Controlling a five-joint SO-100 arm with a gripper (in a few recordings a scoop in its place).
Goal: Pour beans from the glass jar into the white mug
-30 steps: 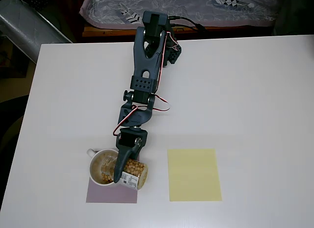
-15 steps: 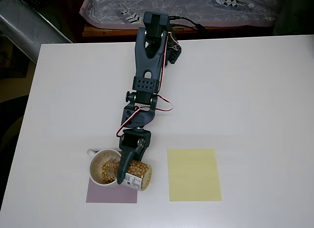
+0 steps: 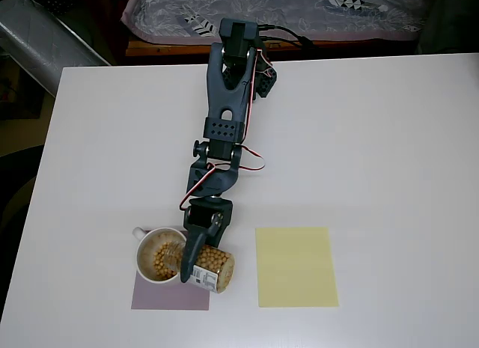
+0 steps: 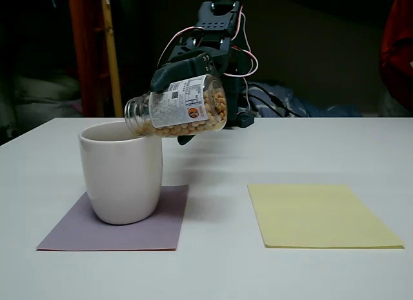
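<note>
The glass jar lies nearly on its side in the air, white label facing sideways, with my gripper shut on it. Its open mouth sits over the right rim of the white mug. Tan beans fill the lower side of the jar, up to its neck. More beans lie inside the mug in the overhead view. The mug stands upright on a purple mat, with its small handle toward the upper left in the overhead view.
A yellow paper sheet lies flat to the right of the mat. The dark arm reaches from the table's far edge down toward the mug. The white table is bare to the right.
The jar and gripper have shifted slightly to the right in the overhead view, so the mouth sits nearer the mug's right rim. The mug has not moved.
</note>
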